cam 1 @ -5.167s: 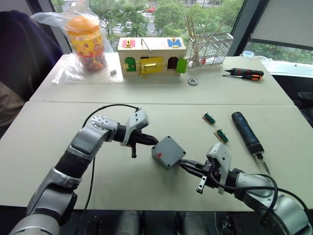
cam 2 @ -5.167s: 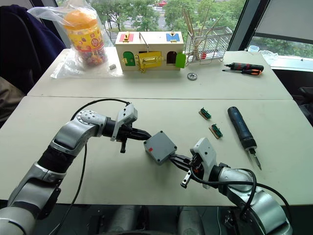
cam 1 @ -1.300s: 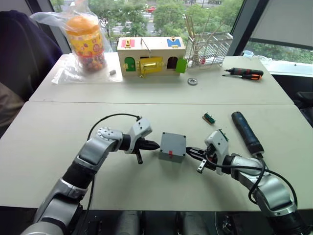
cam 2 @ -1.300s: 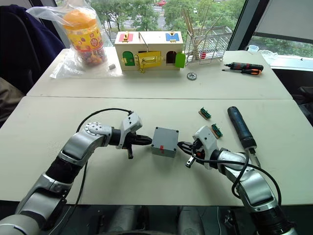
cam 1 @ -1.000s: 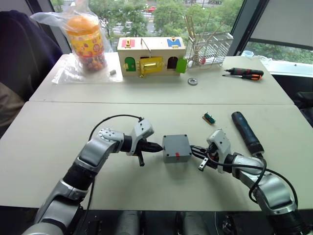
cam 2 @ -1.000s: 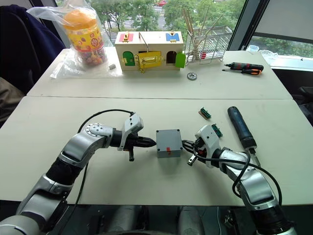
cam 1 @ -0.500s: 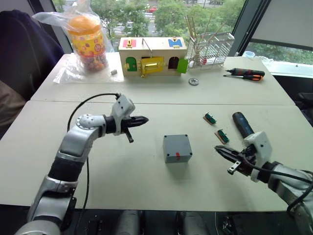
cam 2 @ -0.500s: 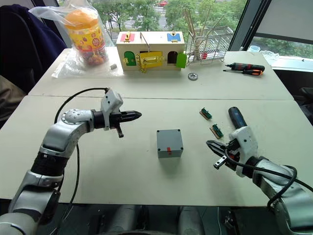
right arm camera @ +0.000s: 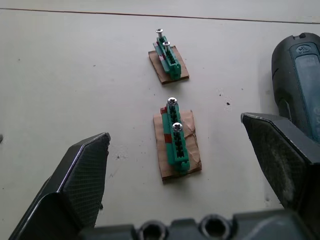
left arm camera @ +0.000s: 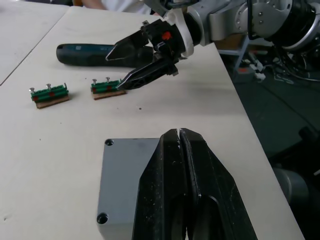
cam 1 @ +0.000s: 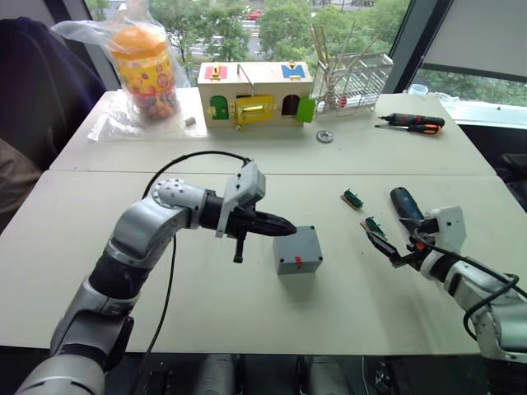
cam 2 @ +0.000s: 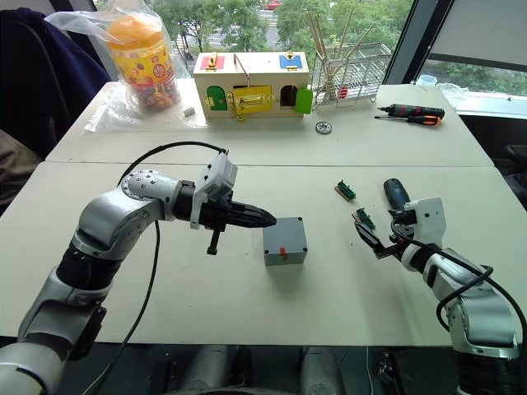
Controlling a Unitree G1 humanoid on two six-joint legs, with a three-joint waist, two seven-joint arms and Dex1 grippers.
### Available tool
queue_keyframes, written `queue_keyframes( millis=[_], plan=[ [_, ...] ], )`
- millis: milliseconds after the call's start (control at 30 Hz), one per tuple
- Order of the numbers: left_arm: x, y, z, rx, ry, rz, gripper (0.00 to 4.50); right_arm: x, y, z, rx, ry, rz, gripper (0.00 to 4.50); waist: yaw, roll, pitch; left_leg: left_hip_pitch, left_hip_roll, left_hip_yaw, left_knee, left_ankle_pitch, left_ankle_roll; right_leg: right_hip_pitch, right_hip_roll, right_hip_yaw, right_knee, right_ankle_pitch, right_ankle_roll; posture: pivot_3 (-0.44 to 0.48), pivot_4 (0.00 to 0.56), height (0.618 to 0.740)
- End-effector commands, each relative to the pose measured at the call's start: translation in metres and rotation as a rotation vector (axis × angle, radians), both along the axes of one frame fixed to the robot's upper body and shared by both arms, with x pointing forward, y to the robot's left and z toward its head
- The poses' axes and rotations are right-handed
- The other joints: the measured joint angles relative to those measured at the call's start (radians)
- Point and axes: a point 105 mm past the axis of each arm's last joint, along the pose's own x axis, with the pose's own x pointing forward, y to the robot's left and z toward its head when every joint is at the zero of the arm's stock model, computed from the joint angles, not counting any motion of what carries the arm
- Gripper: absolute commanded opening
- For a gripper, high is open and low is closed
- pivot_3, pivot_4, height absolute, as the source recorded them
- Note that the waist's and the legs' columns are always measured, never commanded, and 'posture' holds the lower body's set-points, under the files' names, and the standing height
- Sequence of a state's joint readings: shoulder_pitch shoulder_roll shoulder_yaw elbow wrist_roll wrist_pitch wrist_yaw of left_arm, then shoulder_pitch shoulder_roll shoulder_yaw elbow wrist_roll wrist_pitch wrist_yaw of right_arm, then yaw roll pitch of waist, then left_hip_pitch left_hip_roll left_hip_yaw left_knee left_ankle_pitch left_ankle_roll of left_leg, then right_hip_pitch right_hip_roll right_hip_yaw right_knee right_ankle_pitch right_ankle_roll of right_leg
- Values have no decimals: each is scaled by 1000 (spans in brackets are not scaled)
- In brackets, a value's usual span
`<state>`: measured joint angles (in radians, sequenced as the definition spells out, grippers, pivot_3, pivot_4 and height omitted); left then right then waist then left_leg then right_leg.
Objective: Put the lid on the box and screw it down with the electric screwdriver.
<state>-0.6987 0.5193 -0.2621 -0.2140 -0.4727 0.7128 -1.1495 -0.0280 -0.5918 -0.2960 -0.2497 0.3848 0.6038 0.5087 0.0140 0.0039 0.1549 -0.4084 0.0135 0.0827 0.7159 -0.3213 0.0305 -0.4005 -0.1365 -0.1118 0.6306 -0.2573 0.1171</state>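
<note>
The grey box (cam 1: 298, 249) stands mid-table with the lid (left arm camera: 125, 175) lying on top, screw holes showing at its corners. My left gripper (cam 1: 284, 224) is shut and empty, its tips over the lid's left edge; whether they touch it I cannot tell. To the right, my right gripper (cam 1: 383, 245) is open and empty, low over the table with a green screw holder (right arm camera: 176, 144) between its spread fingers. The dark blue electric screwdriver (cam 1: 404, 205) lies just beyond that gripper, partly behind it.
A second green screw holder (cam 1: 352, 197) lies further back. On the far table stand a wooden box with coloured doors (cam 1: 255, 95), an orange jar in a plastic bag (cam 1: 144, 70), a wire rack (cam 1: 354, 82) and a black-and-orange hand screwdriver (cam 1: 412, 123).
My left gripper, still shut, has swung from the back left to the box's top. My right gripper has moved forward to the green screw holder and opened wide.
</note>
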Motion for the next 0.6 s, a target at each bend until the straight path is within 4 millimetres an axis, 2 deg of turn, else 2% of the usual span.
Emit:
queue_keyframes(
  millis=[33, 67, 167, 600],
  plan=[
    [0, 1, -2, 8, -28, 15, 0, 5, 0, 7, 6, -38, -4, 3827, -1, 0, 0, 0, 0, 0, 0, 0, 0, 0, 0, 0, 0, 0, 0, 0, 150, 706],
    [0, 1, -3, 6, -26, 22, 0, 6, 1, 7, 9, -40, -4, 3339, -1, 1, 0, 0, 0, 0, 0, 0, 0, 0, 0, 0, 0, 0, 0, 0, 150, 706],
    [2, 2, -4, -3, -21, 37, 0, 9, 1, 7, 17, -43, -3, 2271, 0, 0, 0, 0, 0, 0, 0, 0, 0, 0, 0, 0, 0, 0, 0, 0, 150, 706],
    [4, -2, -6, -21, -27, 51, 0, 12, 3, 2, 40, -32, -5, 2271, -1, 1, 0, 0, 0, 0, 0, 0, 0, 0, 0, 0, 0, 0, 0, 0, 150, 706]
  ],
)
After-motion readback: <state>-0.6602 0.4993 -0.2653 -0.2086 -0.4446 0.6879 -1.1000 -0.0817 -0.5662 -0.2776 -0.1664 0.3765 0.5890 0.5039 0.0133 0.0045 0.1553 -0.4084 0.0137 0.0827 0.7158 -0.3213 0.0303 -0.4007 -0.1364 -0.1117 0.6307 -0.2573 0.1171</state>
